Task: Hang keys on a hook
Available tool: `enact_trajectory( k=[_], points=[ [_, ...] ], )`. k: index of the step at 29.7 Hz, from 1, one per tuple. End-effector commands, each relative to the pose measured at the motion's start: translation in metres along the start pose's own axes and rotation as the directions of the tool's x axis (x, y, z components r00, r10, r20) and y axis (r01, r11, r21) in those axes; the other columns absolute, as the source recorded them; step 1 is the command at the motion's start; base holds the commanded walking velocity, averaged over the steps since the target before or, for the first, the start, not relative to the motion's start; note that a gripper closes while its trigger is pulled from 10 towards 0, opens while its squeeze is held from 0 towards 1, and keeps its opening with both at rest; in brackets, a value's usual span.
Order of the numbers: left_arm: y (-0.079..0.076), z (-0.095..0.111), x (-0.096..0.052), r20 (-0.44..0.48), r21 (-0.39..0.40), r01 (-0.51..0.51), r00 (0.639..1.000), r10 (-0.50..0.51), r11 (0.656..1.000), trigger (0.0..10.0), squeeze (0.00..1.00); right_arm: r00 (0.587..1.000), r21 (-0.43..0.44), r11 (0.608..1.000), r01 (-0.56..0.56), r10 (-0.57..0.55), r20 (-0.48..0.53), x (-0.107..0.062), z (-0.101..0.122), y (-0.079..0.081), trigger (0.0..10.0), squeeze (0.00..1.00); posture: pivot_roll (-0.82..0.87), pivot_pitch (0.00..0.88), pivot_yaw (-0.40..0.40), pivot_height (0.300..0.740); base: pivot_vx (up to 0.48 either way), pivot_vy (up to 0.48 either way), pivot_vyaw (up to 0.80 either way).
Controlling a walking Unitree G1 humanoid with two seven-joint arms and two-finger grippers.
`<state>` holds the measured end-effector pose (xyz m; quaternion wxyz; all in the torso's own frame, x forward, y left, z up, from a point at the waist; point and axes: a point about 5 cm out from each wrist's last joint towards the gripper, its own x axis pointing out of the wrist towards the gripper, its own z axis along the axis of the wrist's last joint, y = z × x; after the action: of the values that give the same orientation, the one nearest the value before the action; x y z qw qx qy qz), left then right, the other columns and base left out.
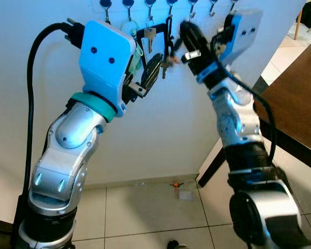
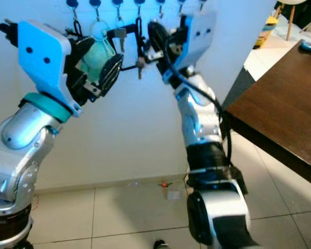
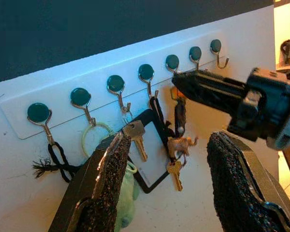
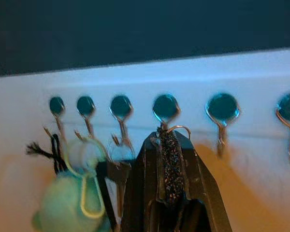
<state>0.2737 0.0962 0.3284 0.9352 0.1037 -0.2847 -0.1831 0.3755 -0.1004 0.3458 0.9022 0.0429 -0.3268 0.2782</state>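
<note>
Looks like the entry area of somebody's home. There's a white wall-mounted strip with a row of metal hooks on round teal caps (image 3: 115, 84), and it's loaded with everyday stuff: a silver house key (image 3: 136, 136), a small brass key, a mint-green plush keychain (image 2: 95, 57), a black cord loop (image 3: 57, 157). Below that, pale square floor tiles (image 1: 145, 207) with a plain skirting, and a dark brown wooden table (image 2: 287, 109) off to one side.
</note>
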Motion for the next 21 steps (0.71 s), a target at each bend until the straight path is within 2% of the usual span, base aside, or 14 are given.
enact_trajectory(
  k=[1,7,14,21],
  points=[
    [-0.001,0.000,-0.002,-0.005,0.001,-0.003,1.000,0.003,1.000,10.0,0.00,1.000,0.033,0.999,0.006,-0.006,0.016,0.002,0.001,-0.002,10.0,0.00,0.02,0.131,0.082,0.740,0.000,0.000,0.00],
    [-0.001,0.000,-0.002,-0.006,0.005,-0.005,1.000,0.005,1.000,10.0,0.00,0.999,0.058,0.998,0.015,-0.017,0.036,0.006,0.006,-0.005,10.0,0.00,0.02,0.128,0.082,0.740,0.000,0.000,0.00],
    [-0.001,0.000,-0.002,-0.004,0.005,-0.003,1.000,0.003,1.000,10.0,0.00,0.999,0.066,0.997,0.029,-0.031,0.029,0.002,0.004,-0.009,10.0,0.00,0.02,0.125,0.086,0.740,0.000,0.000,0.00],
    [-0.001,0.001,0.000,0.001,0.005,-0.001,1.000,0.001,1.000,10.0,0.00,0.998,0.118,0.992,0.052,-0.055,0.019,0.001,0.000,-0.017,10.0,0.00,0.02,0.118,0.086,0.740,0.000,0.000,0.00]
  ],
)
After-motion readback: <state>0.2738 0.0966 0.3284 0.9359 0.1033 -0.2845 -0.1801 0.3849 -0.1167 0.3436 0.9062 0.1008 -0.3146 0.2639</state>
